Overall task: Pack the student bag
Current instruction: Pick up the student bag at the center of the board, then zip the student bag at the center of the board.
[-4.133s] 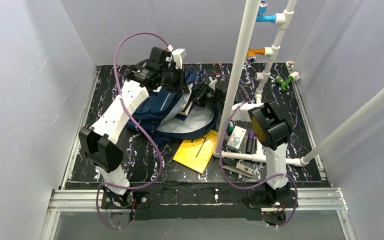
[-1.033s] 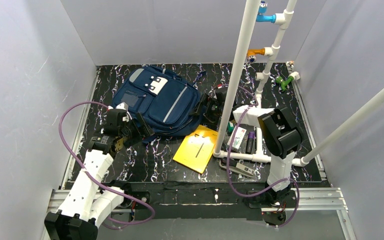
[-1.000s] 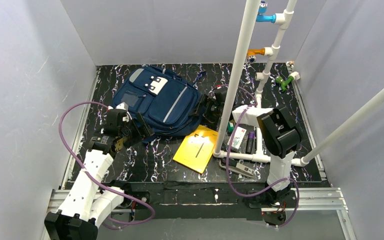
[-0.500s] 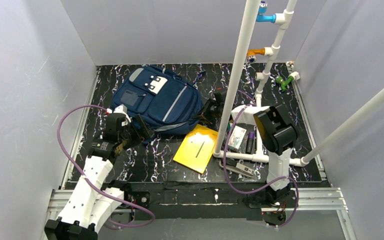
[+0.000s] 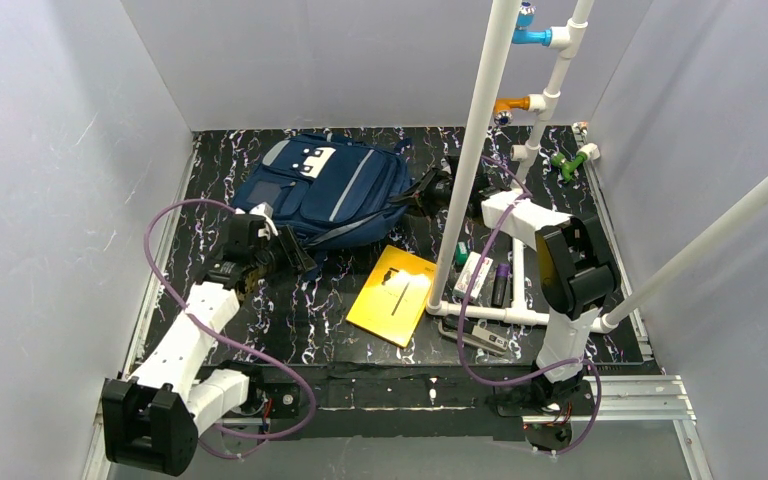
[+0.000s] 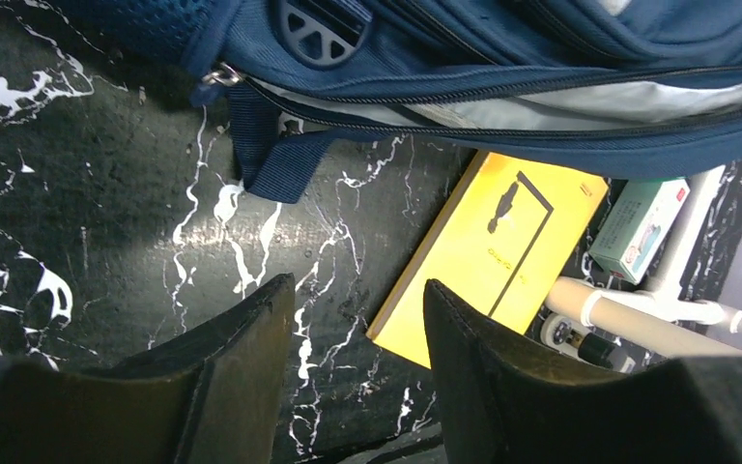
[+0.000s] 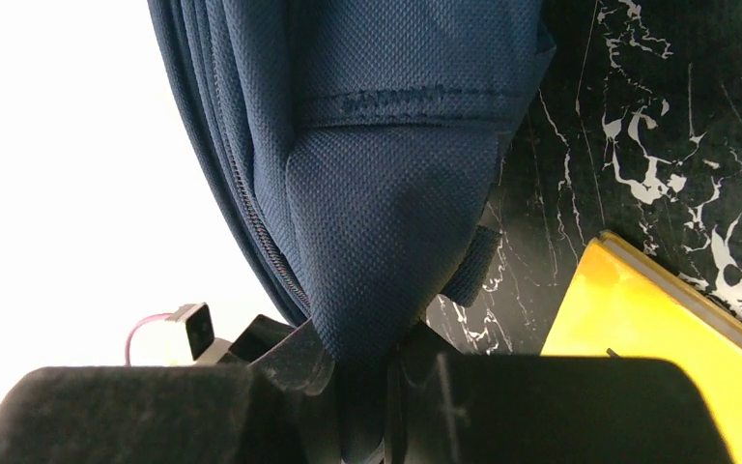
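The student bag [image 5: 325, 190], navy with grey stripes and a white patch, lies at the back of the black marbled table. My right gripper [image 5: 428, 192] is shut on its right corner; in the right wrist view the blue fabric [image 7: 386, 145] is pinched between the jaws of that gripper [image 7: 396, 358]. My left gripper [image 5: 285, 255] hovers just in front of the bag's near edge. It is open and empty [image 6: 357, 285], with a loose bag strap [image 6: 261, 155] ahead of it. The bag's main zip gapes, showing pale lining [image 6: 541, 108].
A yellow book [image 5: 395, 295] lies in front of the bag, right of my left gripper. A white pipe frame [image 5: 470, 160] stands at centre right, with a green-white box [image 5: 473, 275], a purple-capped marker [image 5: 501, 283] and a grey tool [image 5: 480, 335] around its base. Grey walls enclose the table.
The bag lay flat a second ago; its right corner has since been pulled back and right by my right gripper, which shut on it. My left gripper moved a little right and narrowed.
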